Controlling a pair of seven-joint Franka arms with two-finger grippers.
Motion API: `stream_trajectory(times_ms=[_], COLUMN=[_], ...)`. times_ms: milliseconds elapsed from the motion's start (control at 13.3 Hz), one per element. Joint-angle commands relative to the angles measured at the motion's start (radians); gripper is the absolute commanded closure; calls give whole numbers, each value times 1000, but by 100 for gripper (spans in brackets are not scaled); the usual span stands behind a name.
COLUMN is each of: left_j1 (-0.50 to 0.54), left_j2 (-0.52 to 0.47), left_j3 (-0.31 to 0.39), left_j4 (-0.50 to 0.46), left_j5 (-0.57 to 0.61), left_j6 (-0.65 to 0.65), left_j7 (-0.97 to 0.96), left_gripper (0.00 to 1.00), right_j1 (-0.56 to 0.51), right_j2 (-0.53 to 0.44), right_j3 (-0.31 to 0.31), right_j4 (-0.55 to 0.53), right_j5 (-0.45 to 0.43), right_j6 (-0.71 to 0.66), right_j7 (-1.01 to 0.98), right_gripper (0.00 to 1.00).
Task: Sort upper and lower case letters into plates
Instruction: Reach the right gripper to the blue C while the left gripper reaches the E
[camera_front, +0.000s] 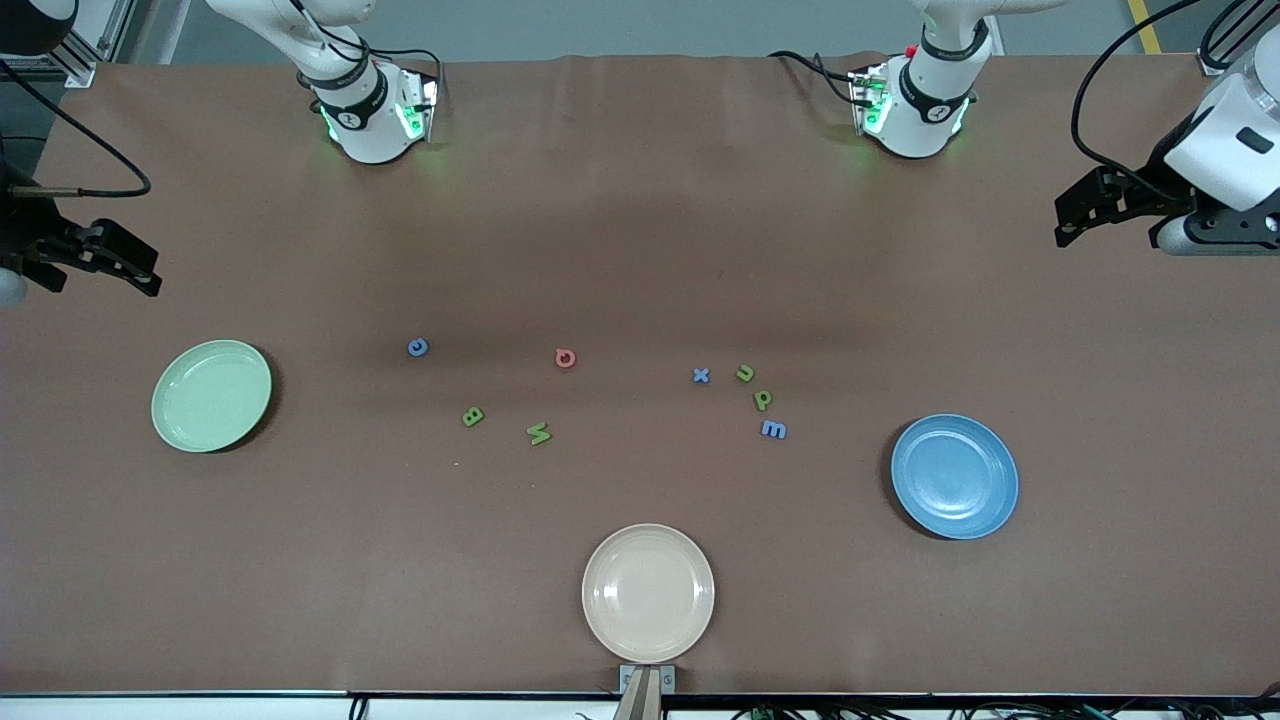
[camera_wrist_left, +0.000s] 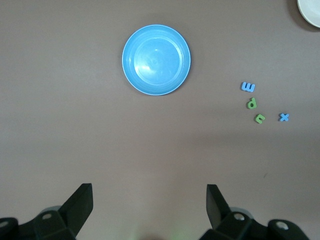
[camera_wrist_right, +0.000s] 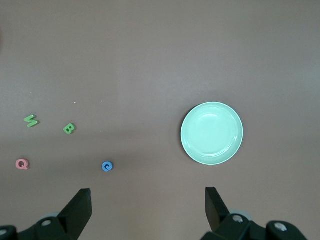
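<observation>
Eight small letters lie mid-table. Toward the right arm's end are a blue C (camera_front: 418, 347), a pink Q (camera_front: 565, 358), a green B (camera_front: 473, 416) and a green W-shaped letter (camera_front: 539, 433). Toward the left arm's end are a blue x (camera_front: 701, 375), a green u (camera_front: 745, 373), a green p (camera_front: 763, 400) and a blue m (camera_front: 773, 429). The mint green plate (camera_front: 211, 395) and the blue plate (camera_front: 954, 476) are empty. My left gripper (camera_front: 1068, 222) (camera_wrist_left: 149, 192) hangs open above bare table past the blue plate (camera_wrist_left: 156, 60). My right gripper (camera_front: 148, 270) (camera_wrist_right: 148, 196) hangs open near the mint plate (camera_wrist_right: 212, 133).
An empty cream-beige plate (camera_front: 648, 592) sits at the table edge nearest the front camera, mid-width. The two arm bases (camera_front: 370, 110) (camera_front: 915, 105) stand along the edge farthest from that camera. Brown tabletop surrounds the letters.
</observation>
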Motion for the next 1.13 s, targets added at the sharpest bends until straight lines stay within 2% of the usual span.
stream_trajectory(times_ms=[0,226,377,527,904,1054], left_j1=[7,-3,-7,-27,-102,-148], left_j2=[14,33,94,164,374,447], left_j3=[-3,-3,-3,-7,-12,-9], left_j4=[32,58,114,118,118,118], left_j5=[-10,-2,-1,-1,-4,-1], left_j6=[-19,-19,-19,-10,150,249], left_j7=[-24,-26,-26,-31,-216,-346], left_gripper=[0,0,0,0,0,0], right_j1=[-14,-19,-21,-21,-8,-8], right_j2=[4,4,4,4,24,37], right_j3=[8,8,6,6,8,11], right_j4=[36,44,54,54,39,-22], right_j5=[-4,-1,1,2,16,24], right_j6=[-12,-12,-14,-17,-21,-49], right_j7=[-1,0,0,0,-3,2], right_gripper=[0,0,0,0,0,0])
